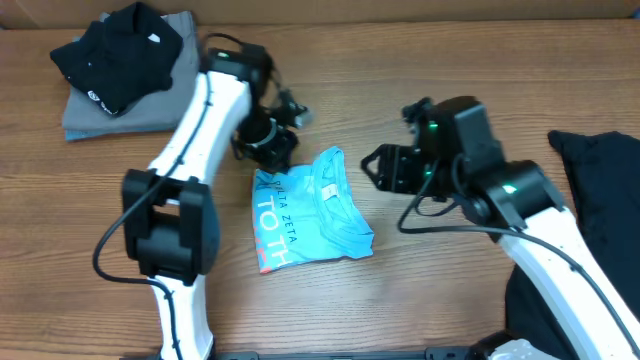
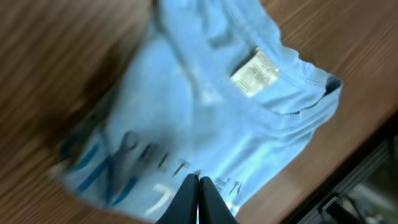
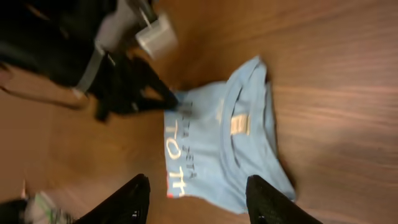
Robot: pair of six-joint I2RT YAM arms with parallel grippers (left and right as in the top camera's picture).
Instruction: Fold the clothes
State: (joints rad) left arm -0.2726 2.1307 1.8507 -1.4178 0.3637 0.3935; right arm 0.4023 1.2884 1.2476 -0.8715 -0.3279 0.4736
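**Overhead.** The light blue T-shirt (image 1: 312, 212) is lying part-folded at the middle of the worktop (image 1: 430, 50), with its lettering running down its left side and its collar toward the right. A black garment (image 1: 115, 45) is resting on a grey pile (image 1: 90, 118) at the far left. The left gripper (image 1: 268, 152) is hanging at the shirt's upper left corner. The right gripper (image 1: 378, 168) is waiting just beside the upper right corner, apart from the cloth.

**Left wrist.** The left gripper (image 2: 198, 182) is showing its fingers pressed together, tips in the air above the shirt. I cannot tell whether any cloth is pinched between them. The neck label (image 2: 255, 73) is facing up.

**Right wrist.** The right gripper (image 3: 198, 182) is hovering above the shirt with its jaws apart, carrying nothing.

**Handling note.** The next fold is probably being set up. The pinch should be catching every layer at the corner. The right side should be taking the matching corner, and both should be lifting evenly so the cloth is not dragging.
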